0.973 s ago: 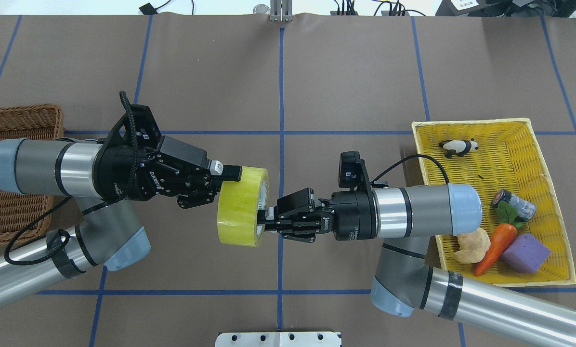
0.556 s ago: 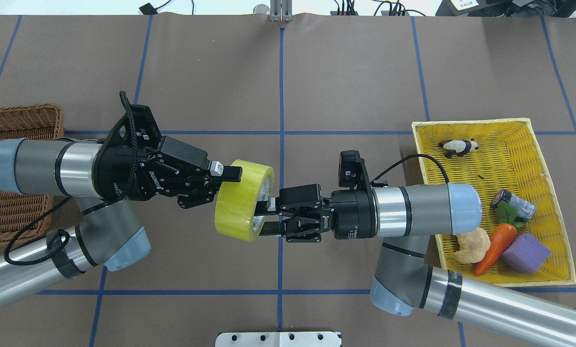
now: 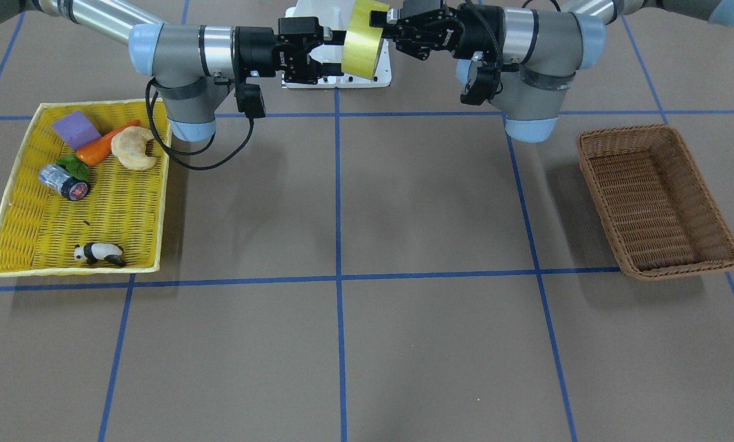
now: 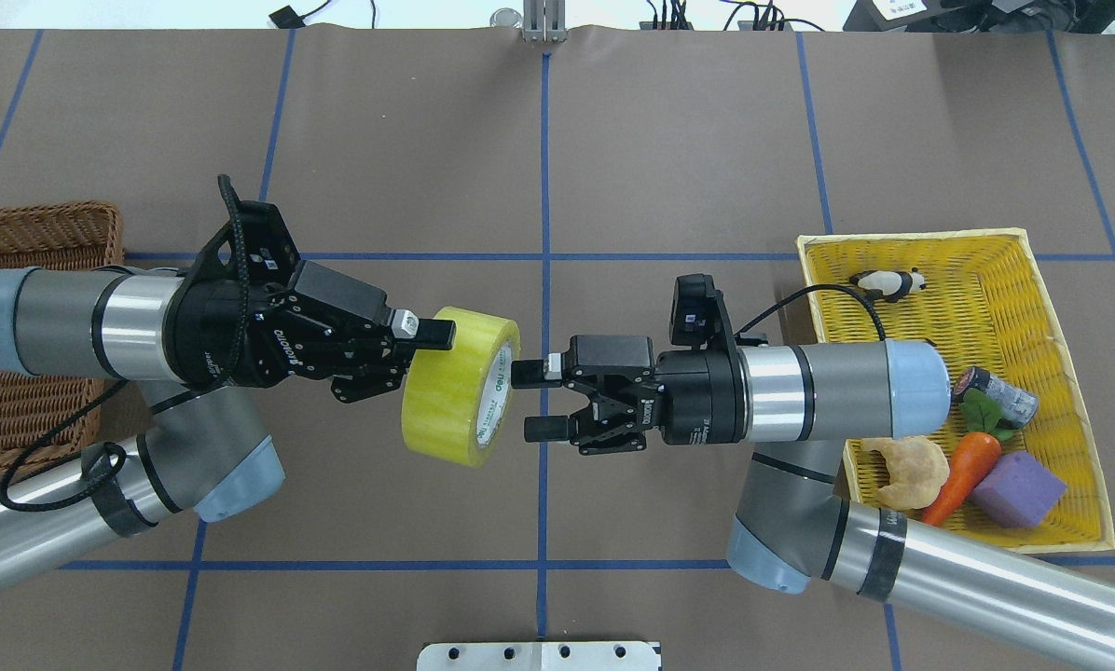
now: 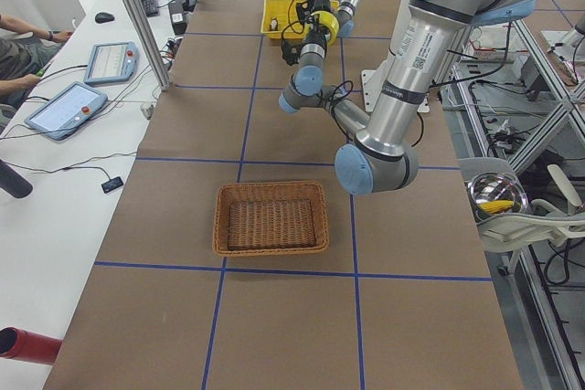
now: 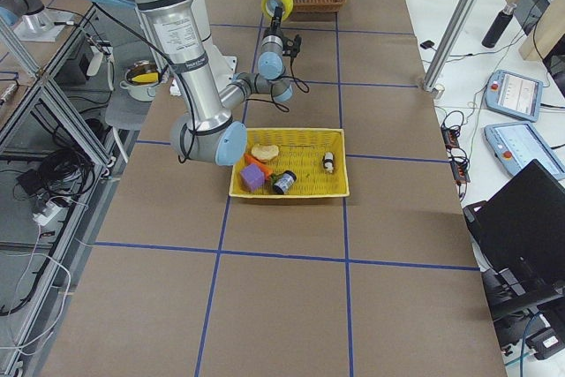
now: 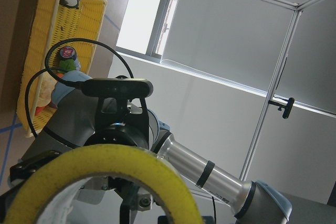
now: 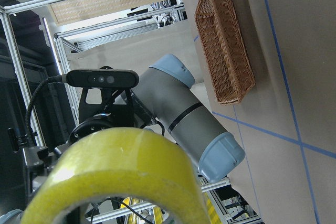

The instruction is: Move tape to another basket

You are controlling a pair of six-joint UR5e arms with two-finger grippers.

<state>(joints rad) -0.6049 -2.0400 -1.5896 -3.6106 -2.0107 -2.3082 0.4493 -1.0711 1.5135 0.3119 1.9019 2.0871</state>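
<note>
Above mid-worktop, the left tool grips the tape by its edge, ready, I'd say, to carry it to the basket at nine o'clock. The right tool, at three o'clock, gapes wide, touching nothing.

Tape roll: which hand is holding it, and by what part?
The left hand grips the tape by its ring wall; the right hand is open, off it.

The left arm and the overhead view's edge hide much of the basket.
</note>
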